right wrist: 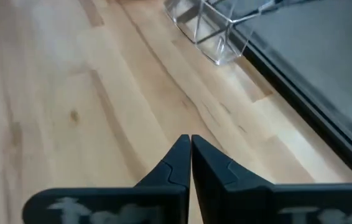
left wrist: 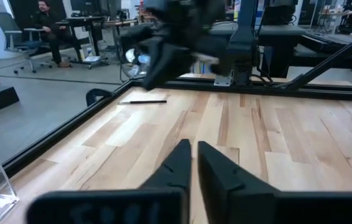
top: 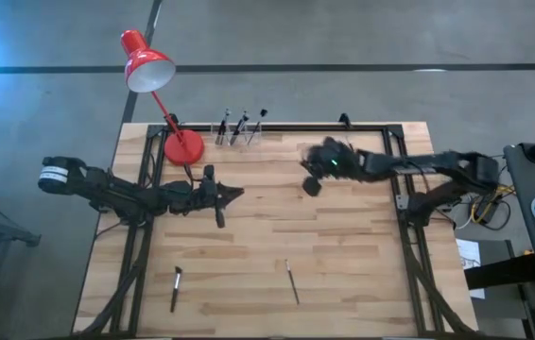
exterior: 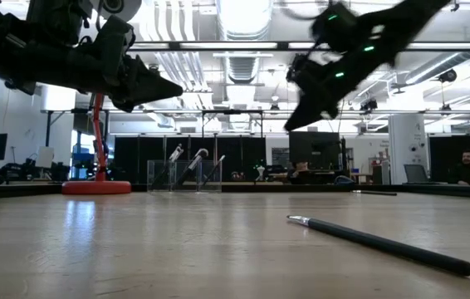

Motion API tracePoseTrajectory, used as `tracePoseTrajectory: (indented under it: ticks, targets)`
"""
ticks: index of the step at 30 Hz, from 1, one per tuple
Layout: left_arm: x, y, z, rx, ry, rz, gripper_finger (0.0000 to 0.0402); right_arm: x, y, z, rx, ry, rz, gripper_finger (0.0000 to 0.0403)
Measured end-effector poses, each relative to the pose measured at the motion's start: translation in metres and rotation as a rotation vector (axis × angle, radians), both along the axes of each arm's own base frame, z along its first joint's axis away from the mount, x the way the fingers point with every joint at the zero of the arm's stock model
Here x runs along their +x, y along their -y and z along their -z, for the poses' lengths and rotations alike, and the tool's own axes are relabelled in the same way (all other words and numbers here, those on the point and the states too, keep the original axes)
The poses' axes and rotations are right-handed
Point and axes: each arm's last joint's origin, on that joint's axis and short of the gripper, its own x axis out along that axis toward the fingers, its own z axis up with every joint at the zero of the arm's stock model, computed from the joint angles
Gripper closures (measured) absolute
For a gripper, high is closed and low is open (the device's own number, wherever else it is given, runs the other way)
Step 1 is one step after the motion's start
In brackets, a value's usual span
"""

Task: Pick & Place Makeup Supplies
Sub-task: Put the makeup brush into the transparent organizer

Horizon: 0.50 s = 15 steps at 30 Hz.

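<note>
Two thin dark makeup brushes lie flat on the near part of the wooden table, one point(top: 177, 288) toward the left and one point(top: 291, 281) near the middle, the latter also seen as a brush point(exterior: 380, 242) in the low view. Another brush point(left wrist: 142, 101) lies by the far edge. Several more brushes stand leaning in a clear holder point(top: 239, 127) at the far edge. My left gripper point(top: 232, 195) hovers shut above mid-table, holding nothing. My right gripper point(top: 311, 185) is also shut and hangs in the air, right of the holder point(right wrist: 216, 31).
A red desk lamp stands with its base point(top: 183, 147) at the far left, just left of the holder, and its head point(top: 146, 62) reaches beyond the table. A black frame point(top: 395, 142) edges the table. Bare wood lies between the grippers and the near brushes. People sit in the room behind.
</note>
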Motion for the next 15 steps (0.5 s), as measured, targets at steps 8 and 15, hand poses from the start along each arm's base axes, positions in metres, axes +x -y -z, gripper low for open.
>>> tracePoseTrajectory:
  ticks: [8, 15]
  targets:
    - [0.001, 0.000, 0.002, -0.002, -0.012, 0.009, 0.0401, -0.060, -0.023, 0.018, -0.047, 0.044, 0.140, 0.0394]
    - [0.005, 0.001, 0.011, -0.014, -0.055, 0.008, 0.0401, -0.100, 0.001, 0.034, -0.008, 0.070, 0.389, 0.0394]
